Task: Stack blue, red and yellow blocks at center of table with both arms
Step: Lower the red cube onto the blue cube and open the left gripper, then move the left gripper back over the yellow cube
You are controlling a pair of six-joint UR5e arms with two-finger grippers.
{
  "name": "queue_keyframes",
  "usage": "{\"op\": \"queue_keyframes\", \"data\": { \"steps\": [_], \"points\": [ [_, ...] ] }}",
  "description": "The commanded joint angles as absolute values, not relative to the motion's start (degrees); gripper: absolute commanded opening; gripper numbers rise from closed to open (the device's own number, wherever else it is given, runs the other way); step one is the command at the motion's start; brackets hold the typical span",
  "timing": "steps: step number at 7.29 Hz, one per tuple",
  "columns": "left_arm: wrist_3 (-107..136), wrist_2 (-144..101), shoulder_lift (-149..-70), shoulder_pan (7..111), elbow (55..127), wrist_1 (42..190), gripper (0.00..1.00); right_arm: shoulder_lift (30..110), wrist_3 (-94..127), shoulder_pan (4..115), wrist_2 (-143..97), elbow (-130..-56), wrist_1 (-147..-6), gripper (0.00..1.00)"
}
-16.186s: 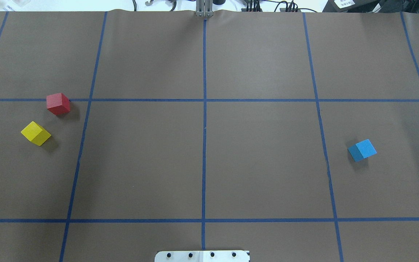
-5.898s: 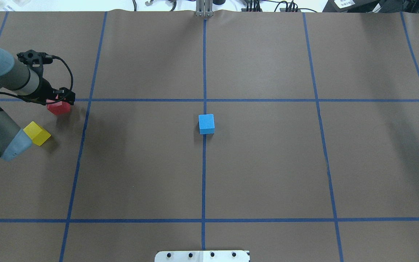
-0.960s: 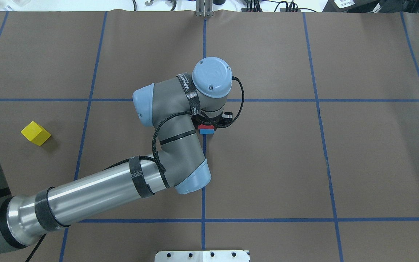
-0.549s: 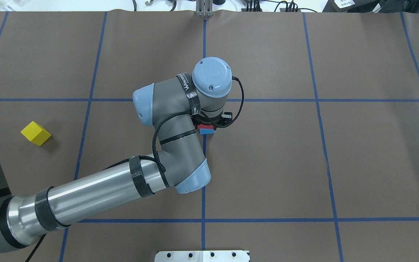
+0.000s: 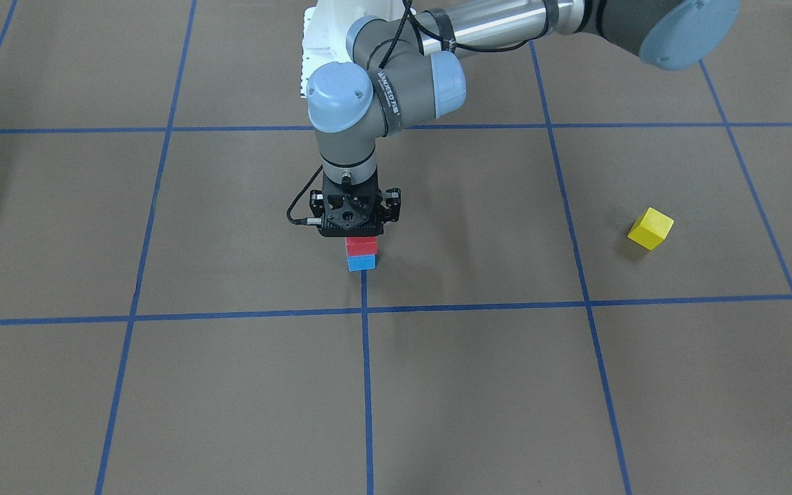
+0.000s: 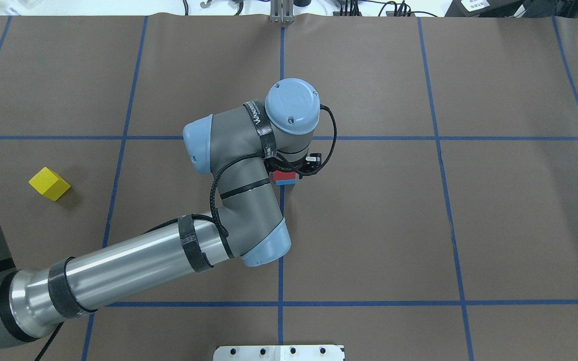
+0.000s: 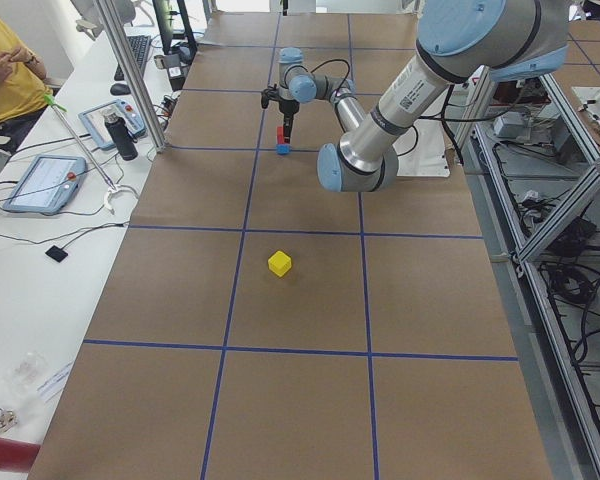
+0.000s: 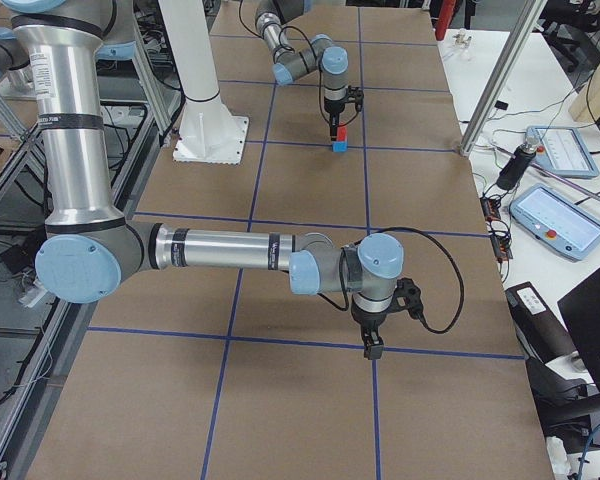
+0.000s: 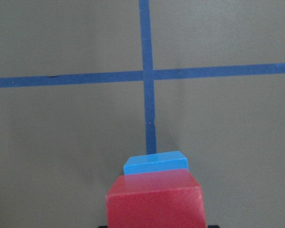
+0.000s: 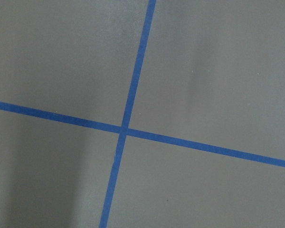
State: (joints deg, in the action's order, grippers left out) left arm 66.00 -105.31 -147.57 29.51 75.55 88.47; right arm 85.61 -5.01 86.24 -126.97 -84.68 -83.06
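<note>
The red block (image 5: 361,245) sits on the blue block (image 5: 361,262) at the table's center, by the tape crossing. My left gripper (image 5: 360,240) points straight down over the stack and is opening to release the red block; its fingers are mostly hidden. The left wrist view shows the red block (image 9: 154,202) close up with the blue block (image 9: 154,163) under it. The yellow block (image 6: 49,184) lies alone on my left side of the table. My right gripper (image 8: 368,348) hovers low over a tape crossing on the right side; I cannot tell if it is open.
Blue tape lines (image 6: 281,240) divide the brown table into a grid. The left arm's elbow and forearm (image 6: 239,210) stretch from the near left to the center. Tablets (image 7: 40,182) and a post (image 7: 130,75) stand off the table's far edge, beside an operator.
Over the last second more of the red block shows and less of the blue one below the left wrist. Earlier, the blue block was moved to the center and the red one carried onto it.
</note>
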Motion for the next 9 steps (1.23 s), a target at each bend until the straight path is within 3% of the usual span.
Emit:
{"op": "queue_keyframes", "data": {
  "steps": [1, 3, 6, 7, 9],
  "points": [
    [65.66, -105.82, -147.48, 30.23, 77.68, 88.42, 1.00, 85.61, -5.01, 86.31, -127.00, -84.73, -83.06, 1.00],
    [62.87, -109.84, -140.59, 33.20, 88.00, 88.16, 1.00, 85.69, -5.10, 86.31, -127.09, -84.81, -82.97, 1.00],
    [43.23, -111.97, -117.25, 38.65, 114.44, 80.60, 1.00, 85.96, -5.01, 86.31, -127.09, -85.17, -82.97, 1.00],
    [36.19, -111.97, -108.98, 40.67, 118.61, 81.64, 1.00, 85.96, -5.01, 86.22, -127.09, -85.17, -82.97, 1.00],
    [25.45, -111.97, -97.53, 44.46, 119.18, 89.33, 1.00, 86.04, -4.92, 86.22, -127.09, -85.25, -82.97, 1.00]
  ]
}}
